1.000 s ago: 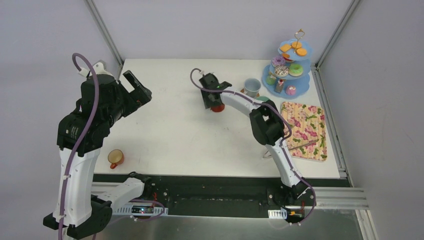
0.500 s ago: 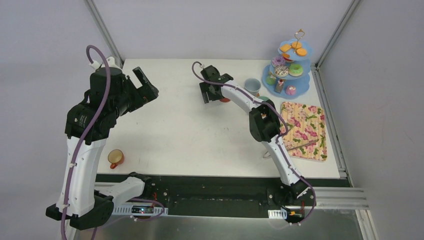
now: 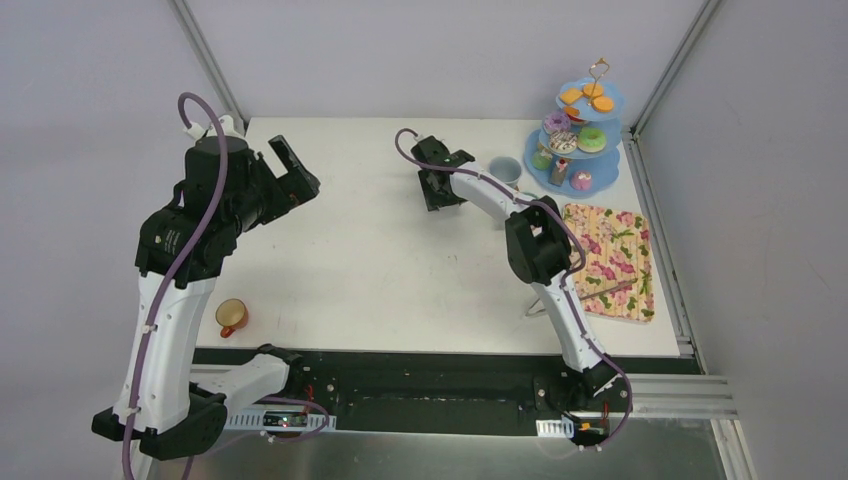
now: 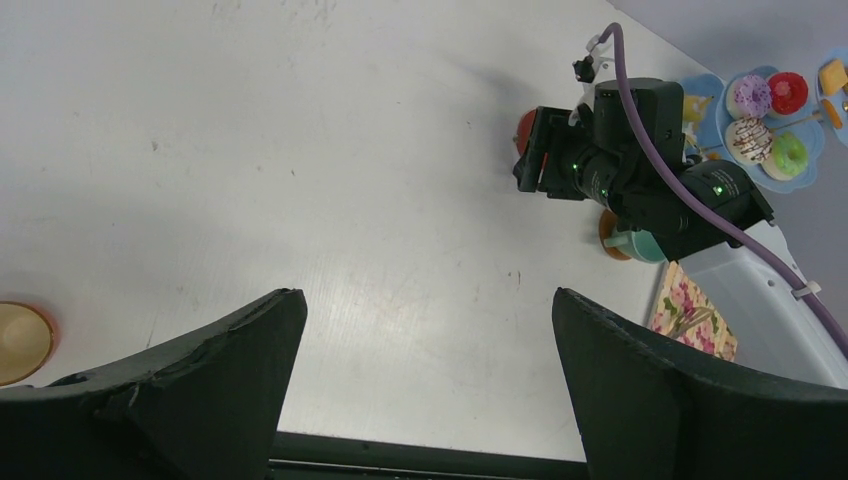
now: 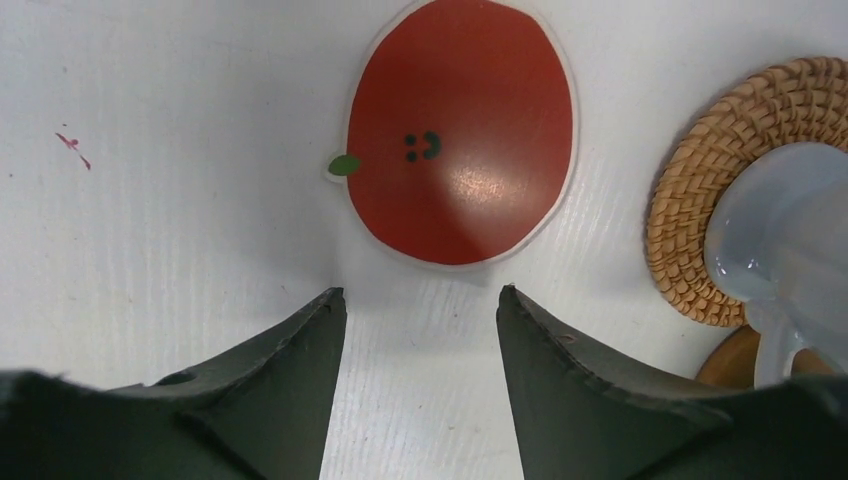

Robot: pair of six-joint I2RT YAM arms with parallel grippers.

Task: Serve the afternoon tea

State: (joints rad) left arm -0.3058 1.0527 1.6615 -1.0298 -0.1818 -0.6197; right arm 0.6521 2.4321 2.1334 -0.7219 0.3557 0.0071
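Right gripper (image 5: 420, 300) jaws apart, empty, over white table (image 5: 150, 250); red apple-shaped flat coaster (image 5: 460, 130) lies just ahead, untouched. Left gripper (image 4: 428, 300) spread wide, empty, raised.

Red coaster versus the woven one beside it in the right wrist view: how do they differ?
The red coaster is smooth and glossy, with a tiny face and green leaf; the woven coaster is tan wicker. The red coaster is bare; the woven coaster carries the grey-blue cup. Both are roundish and lie flat on the white table.
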